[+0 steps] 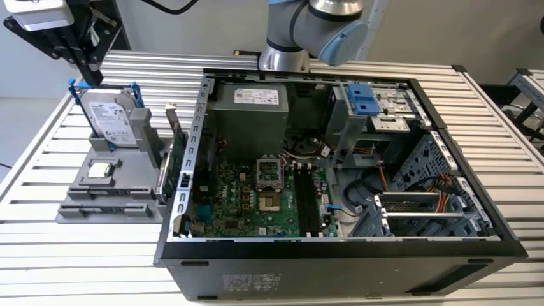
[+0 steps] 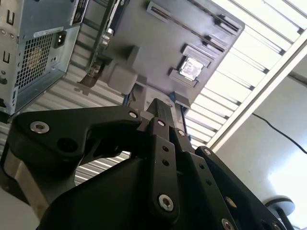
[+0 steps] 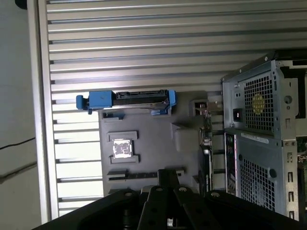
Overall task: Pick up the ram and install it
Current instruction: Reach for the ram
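Observation:
The ram (image 3: 139, 175) is a thin dark stick lying in a slot of the grey holder (image 3: 153, 143); in the second wrist view the ram (image 2: 192, 17) sits at the holder's edge. My gripper (image 1: 90, 78) hangs above the holder at the exterior view's left, over the hard drive's end. Its black fingers (image 3: 165, 178) stand together with nothing between them, and they are well above the ram. The motherboard's long black memory slots (image 1: 306, 201) lie inside the open computer case (image 1: 340, 248).
On the holder a blue-framed hard drive (image 1: 111, 118) stands upright and a small square processor (image 1: 100, 169) lies flat. A green expansion card (image 1: 174, 159) stands beside the case wall. The slatted metal table (image 1: 85, 255) surrounds everything.

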`<action>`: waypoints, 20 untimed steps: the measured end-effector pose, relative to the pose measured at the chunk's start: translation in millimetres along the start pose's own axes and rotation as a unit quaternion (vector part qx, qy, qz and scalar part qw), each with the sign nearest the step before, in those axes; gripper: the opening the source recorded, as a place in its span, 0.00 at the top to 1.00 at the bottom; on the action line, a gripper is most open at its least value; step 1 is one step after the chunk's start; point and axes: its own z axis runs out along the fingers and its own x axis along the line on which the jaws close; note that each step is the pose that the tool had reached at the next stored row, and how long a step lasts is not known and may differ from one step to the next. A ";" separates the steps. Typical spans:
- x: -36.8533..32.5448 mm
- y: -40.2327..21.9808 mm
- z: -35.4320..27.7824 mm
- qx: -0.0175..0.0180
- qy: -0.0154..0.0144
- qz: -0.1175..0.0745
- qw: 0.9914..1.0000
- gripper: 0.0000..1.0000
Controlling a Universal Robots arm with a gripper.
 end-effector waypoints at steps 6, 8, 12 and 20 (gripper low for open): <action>2.3 -0.2 0.0 0.000 0.000 0.000 1.000 1.00; 3.0 -0.2 0.0 0.000 0.000 0.000 1.000 1.00; 3.6 -0.2 0.0 0.000 0.000 0.000 1.000 1.00; 4.7 -0.3 0.0 0.000 0.000 0.000 1.000 1.00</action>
